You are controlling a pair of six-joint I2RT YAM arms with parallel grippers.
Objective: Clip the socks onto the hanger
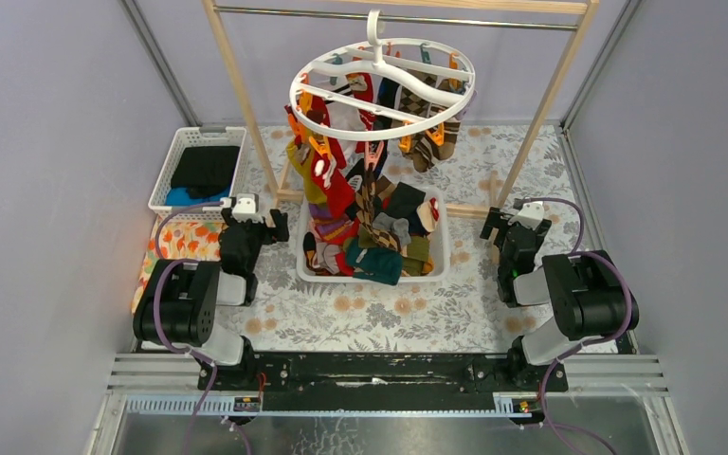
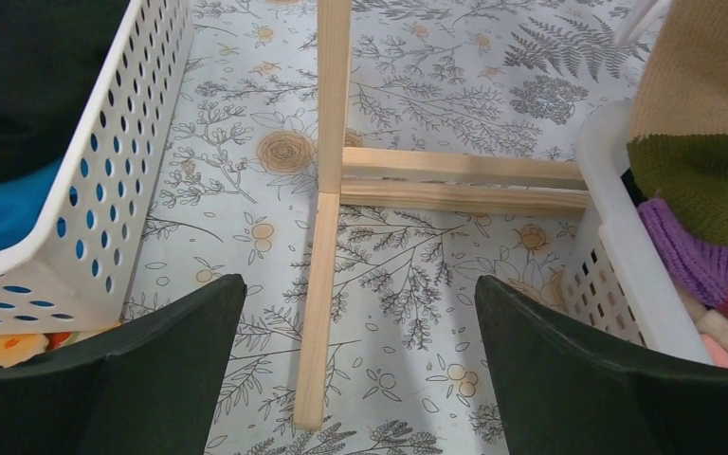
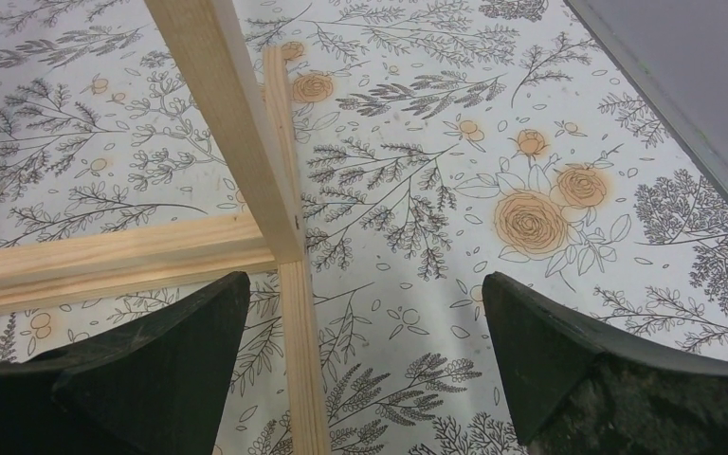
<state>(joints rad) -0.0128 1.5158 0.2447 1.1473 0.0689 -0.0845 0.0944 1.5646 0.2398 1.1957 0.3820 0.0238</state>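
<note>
Socks (image 1: 370, 242) mostly sit heaped in the white bin (image 1: 442, 251) under the hanger (image 1: 382, 85), a few already clipped, and our left pincer (image 2: 358, 284) and right pincer (image 3: 365, 280) both gape empty, so next up we grab another sock.

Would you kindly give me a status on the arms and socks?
Left end effector open, empty; right end effector open, empty. Some socks clipped on hanger, more piled in bin. Wooden rail posts close ahead of both.

The hanger (image 1: 375, 59) hangs from the rail (image 1: 389, 11), above the socks (image 1: 370, 242) in the bin (image 1: 442, 258).
</note>
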